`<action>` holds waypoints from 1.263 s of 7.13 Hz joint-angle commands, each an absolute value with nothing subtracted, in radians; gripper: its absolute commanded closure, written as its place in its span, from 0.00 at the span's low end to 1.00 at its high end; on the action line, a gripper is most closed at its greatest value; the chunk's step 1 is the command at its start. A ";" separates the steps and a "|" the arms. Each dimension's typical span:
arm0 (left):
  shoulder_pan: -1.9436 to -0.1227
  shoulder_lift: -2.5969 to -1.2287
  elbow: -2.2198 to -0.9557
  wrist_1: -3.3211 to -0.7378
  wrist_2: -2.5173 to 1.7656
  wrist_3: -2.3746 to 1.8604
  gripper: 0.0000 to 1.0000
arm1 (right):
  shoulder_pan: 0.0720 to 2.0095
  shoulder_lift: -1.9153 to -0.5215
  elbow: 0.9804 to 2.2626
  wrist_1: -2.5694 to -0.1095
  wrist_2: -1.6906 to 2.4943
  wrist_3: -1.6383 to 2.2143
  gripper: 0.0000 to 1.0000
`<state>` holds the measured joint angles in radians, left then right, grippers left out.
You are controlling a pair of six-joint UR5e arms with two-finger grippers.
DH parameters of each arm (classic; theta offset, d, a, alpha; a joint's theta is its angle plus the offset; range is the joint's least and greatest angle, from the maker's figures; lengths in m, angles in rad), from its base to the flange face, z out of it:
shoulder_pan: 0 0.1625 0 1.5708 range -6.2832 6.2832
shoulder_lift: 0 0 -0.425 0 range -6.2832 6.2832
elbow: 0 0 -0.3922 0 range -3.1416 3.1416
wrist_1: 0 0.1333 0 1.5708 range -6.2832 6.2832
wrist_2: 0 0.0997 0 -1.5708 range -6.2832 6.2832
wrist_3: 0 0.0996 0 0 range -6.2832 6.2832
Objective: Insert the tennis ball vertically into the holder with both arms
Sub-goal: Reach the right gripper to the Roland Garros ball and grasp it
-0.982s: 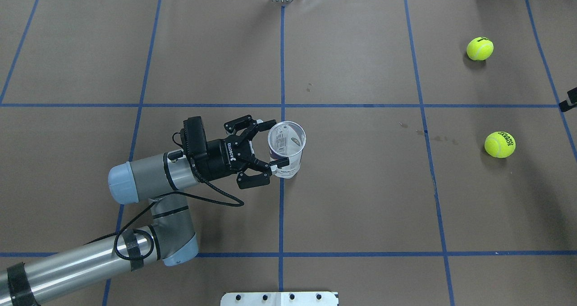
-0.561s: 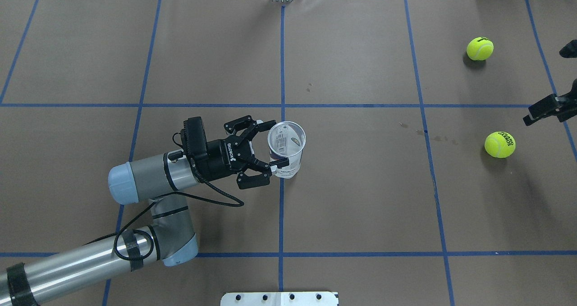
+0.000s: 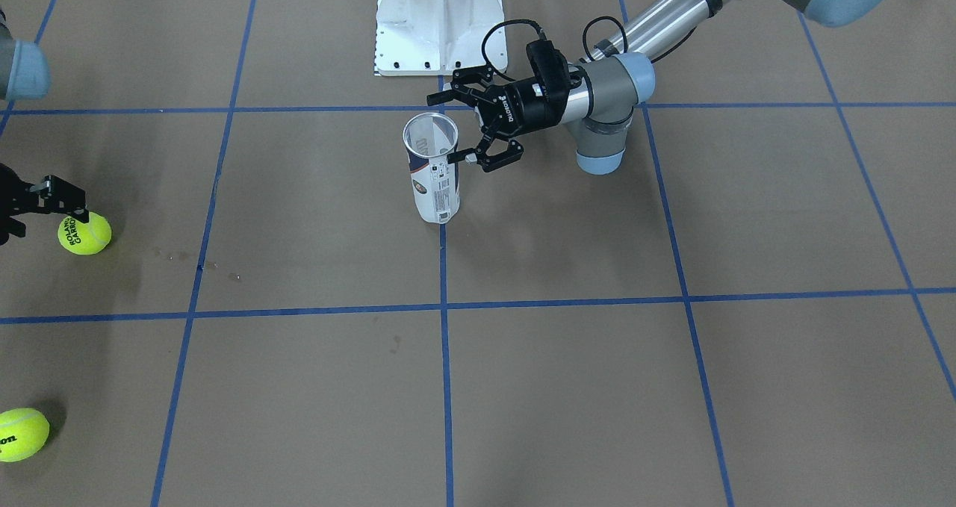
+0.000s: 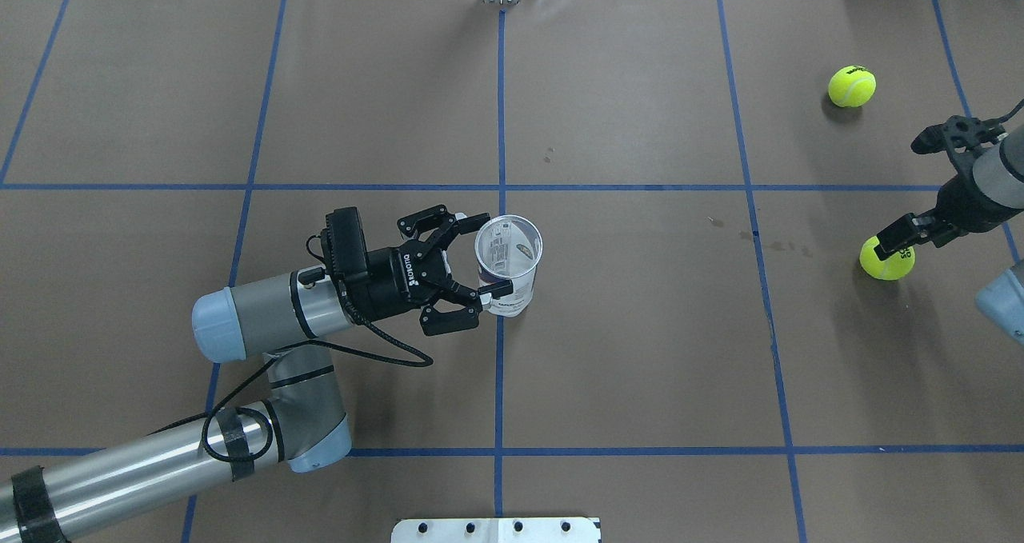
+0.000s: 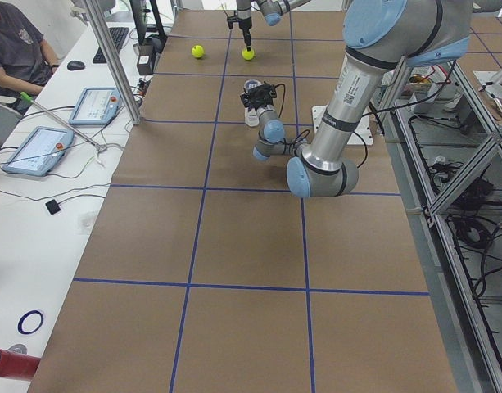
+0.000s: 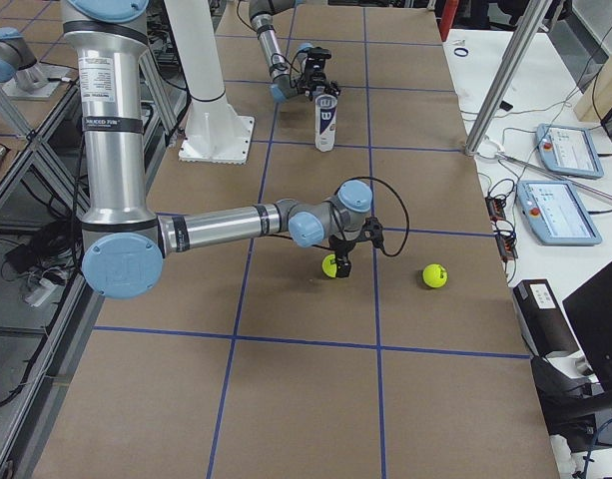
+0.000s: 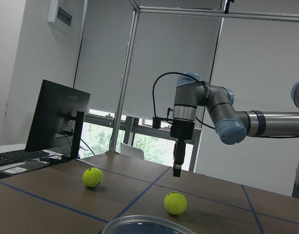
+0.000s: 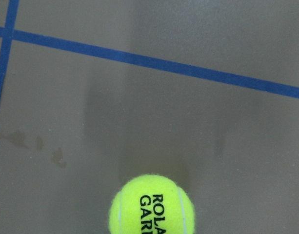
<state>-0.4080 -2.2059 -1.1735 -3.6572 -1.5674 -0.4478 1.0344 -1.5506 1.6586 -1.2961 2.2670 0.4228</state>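
Observation:
The holder (image 4: 509, 265), a clear can with a white and navy label, stands upright with its mouth up at the table's middle; it also shows in the front view (image 3: 433, 178). My left gripper (image 4: 486, 255) is open around its upper part from the side. My right gripper (image 4: 902, 194) is open wide, points down and hovers just over a yellow tennis ball (image 4: 888, 260) at the right. One fingertip overlaps the ball's edge in the overhead view, and nothing is held. The right wrist view shows this ball (image 8: 151, 204) at its bottom edge, on the table.
A second tennis ball (image 4: 851, 86) lies farther back on the right. The white pedestal (image 3: 439, 22) stands at the table's near edge by the robot. Blue tape lines grid the brown table (image 4: 640, 351).
My right arm has come in from the right edge and its open gripper has moved over the nearer tennis ball. The left gripper and the holder have not moved.

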 commanded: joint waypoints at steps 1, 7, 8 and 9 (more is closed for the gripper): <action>-0.408 -2.206 -1.173 -3.657 -1.566 -0.446 0.00 | 1.008 -1.548 1.638 -1.293 2.260 0.425 0.03; -0.408 -2.207 -1.173 -3.655 -1.565 -0.446 0.00 | 1.002 -1.506 1.635 -1.296 2.269 0.426 1.00; -0.408 -2.206 -1.173 -3.655 -1.565 -0.446 0.00 | 1.017 -1.491 1.693 -1.331 2.269 0.439 1.00; -0.407 -2.207 -1.172 -3.655 -1.565 -0.446 0.00 | 1.032 -1.429 1.769 -1.468 2.279 0.460 1.00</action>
